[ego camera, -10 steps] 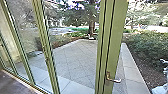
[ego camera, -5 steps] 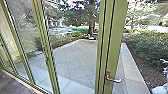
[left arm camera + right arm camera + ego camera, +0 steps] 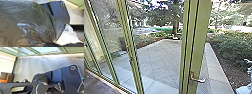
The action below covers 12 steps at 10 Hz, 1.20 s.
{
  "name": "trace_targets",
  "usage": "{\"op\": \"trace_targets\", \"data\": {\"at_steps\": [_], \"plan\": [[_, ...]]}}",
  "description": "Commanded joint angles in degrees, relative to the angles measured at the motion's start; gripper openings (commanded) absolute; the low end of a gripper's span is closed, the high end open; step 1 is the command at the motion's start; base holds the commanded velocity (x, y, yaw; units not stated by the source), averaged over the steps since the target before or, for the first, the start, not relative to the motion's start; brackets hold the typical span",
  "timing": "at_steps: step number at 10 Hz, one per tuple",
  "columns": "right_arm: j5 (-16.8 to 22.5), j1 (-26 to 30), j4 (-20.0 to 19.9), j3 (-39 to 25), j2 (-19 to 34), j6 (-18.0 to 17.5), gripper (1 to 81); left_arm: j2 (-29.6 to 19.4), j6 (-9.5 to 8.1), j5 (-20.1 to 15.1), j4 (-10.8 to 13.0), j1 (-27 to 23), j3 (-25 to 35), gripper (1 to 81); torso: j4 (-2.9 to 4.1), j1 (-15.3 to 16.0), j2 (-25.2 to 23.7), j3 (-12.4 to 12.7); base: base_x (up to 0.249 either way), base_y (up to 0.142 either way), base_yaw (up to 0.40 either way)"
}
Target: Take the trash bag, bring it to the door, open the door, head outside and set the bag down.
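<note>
A dark, translucent trash bag (image 3: 31, 25) looms large in the left wrist view, its folds bunching together at my left gripper (image 3: 53, 44), which is shut on it. Beside the gathered neck, pale crumpled material (image 3: 68, 35) shows. Part of the dark bag (image 3: 40, 78) also appears in the right wrist view, behind the robot's jointed bar. In the head view, the green-framed glass door (image 3: 200, 37) has a metal lever handle (image 3: 197, 79) low on its frame; whether it stands ajar I cannot tell.
Behind the glass lies a paved terrace (image 3: 159, 57), with bushes (image 3: 231, 47) along its right and a tree (image 3: 175, 27) at the back. Brown boxes (image 3: 10, 77) and an orange item (image 3: 3, 80) stand by the wall in the right wrist view.
</note>
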State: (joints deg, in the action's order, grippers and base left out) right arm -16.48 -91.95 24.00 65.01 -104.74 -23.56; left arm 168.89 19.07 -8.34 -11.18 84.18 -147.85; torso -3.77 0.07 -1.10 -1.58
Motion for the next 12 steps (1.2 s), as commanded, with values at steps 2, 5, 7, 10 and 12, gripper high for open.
{"op": "trace_targets", "data": {"at_steps": [2, 5, 7, 10, 12], "plan": [[8.0, 14.7, -4.1, -13.2, 14.0, -0.3, 81.1, 0.0, 0.18, -4.0, 0.1, -3.0, 0.2, 1.0, 0.00, 0.0, 0.0, 0.0, 0.000, 0.000, 0.000], [16.0, 26.8, -10.8, -18.7, 19.1, -0.3, 81.1, 0.3, 0.18, -4.1, 0.0, -3.0, 0.2, 1.0, 0.02, 0.0, 0.0, 0.0, 0.000, 0.000, 0.000], [25.4, 38.6, -16.8, -18.4, 19.3, -0.8, 81.1, 0.4, 0.09, -4.2, 0.0, -3.0, 0.2, 1.0, 0.02, 0.0, 0.0, 0.0, 0.000, 0.000, 0.000], [36.6, 51.9, -19.0, -18.0, 19.2, -4.4, 81.1, 0.5, -0.17, -4.2, -0.2, -3.0, -0.3, 1.0, 0.00, 0.0, 0.0, 0.0, 0.000, 0.000, 0.000], [42.7, 60.8, -18.9, -17.9, 18.3, -8.4, 81.1, 0.7, -0.17, -4.1, -0.3, -3.0, -0.4, 1.0, 0.02, 0.0, 0.0, 0.0, 0.000, 0.000, 0.000]]}}
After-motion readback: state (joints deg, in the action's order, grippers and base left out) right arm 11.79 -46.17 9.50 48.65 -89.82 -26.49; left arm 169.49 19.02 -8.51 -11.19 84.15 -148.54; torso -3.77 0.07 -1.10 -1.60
